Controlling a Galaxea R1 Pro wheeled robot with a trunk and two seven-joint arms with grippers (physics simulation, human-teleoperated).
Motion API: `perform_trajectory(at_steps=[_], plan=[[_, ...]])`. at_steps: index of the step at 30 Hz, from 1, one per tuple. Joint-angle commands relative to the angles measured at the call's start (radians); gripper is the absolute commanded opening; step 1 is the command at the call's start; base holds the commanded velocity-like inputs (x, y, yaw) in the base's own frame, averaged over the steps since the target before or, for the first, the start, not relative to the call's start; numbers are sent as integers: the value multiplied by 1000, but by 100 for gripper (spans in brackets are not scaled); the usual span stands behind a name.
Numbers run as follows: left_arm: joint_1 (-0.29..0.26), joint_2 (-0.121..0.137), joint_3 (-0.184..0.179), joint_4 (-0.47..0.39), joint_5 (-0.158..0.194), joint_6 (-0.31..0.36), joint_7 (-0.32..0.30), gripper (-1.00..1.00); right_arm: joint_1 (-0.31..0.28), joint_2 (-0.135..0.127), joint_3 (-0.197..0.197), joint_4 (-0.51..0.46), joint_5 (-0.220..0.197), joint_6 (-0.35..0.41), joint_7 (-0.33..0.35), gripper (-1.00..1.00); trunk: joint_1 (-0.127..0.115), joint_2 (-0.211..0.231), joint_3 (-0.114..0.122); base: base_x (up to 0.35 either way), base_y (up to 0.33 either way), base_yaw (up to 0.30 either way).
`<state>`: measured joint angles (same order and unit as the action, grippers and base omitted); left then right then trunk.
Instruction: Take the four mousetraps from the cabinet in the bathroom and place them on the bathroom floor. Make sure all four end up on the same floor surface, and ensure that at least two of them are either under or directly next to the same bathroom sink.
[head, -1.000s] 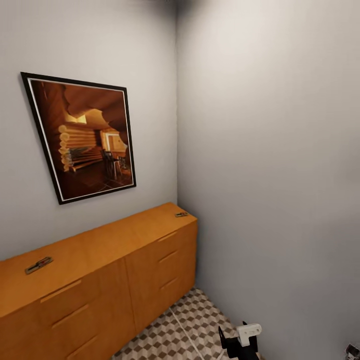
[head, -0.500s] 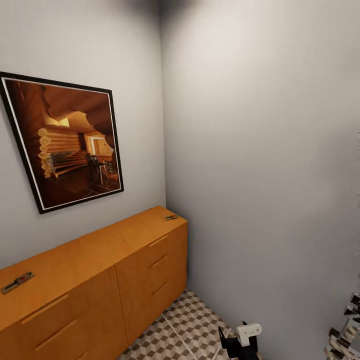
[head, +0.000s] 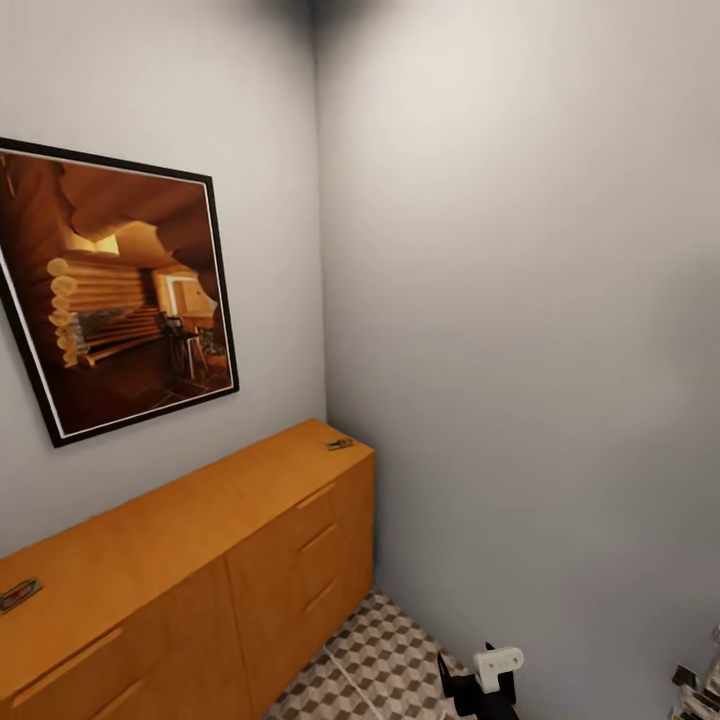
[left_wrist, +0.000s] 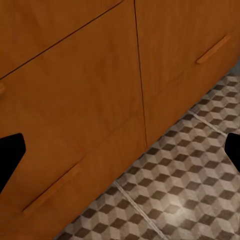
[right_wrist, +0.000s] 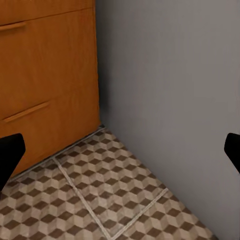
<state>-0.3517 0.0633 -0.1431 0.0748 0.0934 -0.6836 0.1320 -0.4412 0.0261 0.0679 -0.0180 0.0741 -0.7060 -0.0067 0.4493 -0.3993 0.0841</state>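
Left mousetrap: we see one mousetrap (head: 18, 596) lying flat on top of the cabinet (head: 190, 540), at the far left edge of the head view, partly cut off by the frame.
Picture: a black-framed picture (head: 120, 290) of a log interior hangs on the wall above the cabinet; we read no writing on it.
Cabinet: the long orange-brown chest runs along the left wall into the corner, with slim bar handles on its drawer fronts. We find no brand, label or lettering on it.
Right mousetrap: a second mousetrap (head: 339, 444) lies on the cabinet top at the corner end, near the front edge and just beside the grey wall.
Floor: the floor (head: 385, 660) with its cube-pattern tiles shows below the cabinet's right end.
Left gripper: in the left wrist view our left gripper (left_wrist: 120, 160) shows its two dark fingertips spread wide at the frame's opposite edges, with nothing between them; it faces the drawer fronts (left_wrist: 100, 90) and floor (left_wrist: 190, 190), well below the traps on top.
Right gripper: in the right wrist view our right gripper (right_wrist: 120, 152) is likewise spread apart and empty, facing the cabinet's end (right_wrist: 50, 85), the wall and floor (right_wrist: 100, 190), well apart from both traps.
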Motion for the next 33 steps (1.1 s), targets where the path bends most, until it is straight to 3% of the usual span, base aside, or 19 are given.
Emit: perform_trajectory(at_steps=[1,16,33], plan=[[-1,0,-9,3,9,-5,0,100,-1,0,6,1,-2,-3,-1,100,1,-1,-1,190,141,-65],[-1,0,-9,3,9,-5,0,100,-1,0,6,1,-2,-3,-1,100,1,-1,-21,85,62,-102],[-1,0,-9,3,9,-5,0,100,-1,-15,7,3,-2,4,-2,100,1,-1,-24,1,1,-13]])
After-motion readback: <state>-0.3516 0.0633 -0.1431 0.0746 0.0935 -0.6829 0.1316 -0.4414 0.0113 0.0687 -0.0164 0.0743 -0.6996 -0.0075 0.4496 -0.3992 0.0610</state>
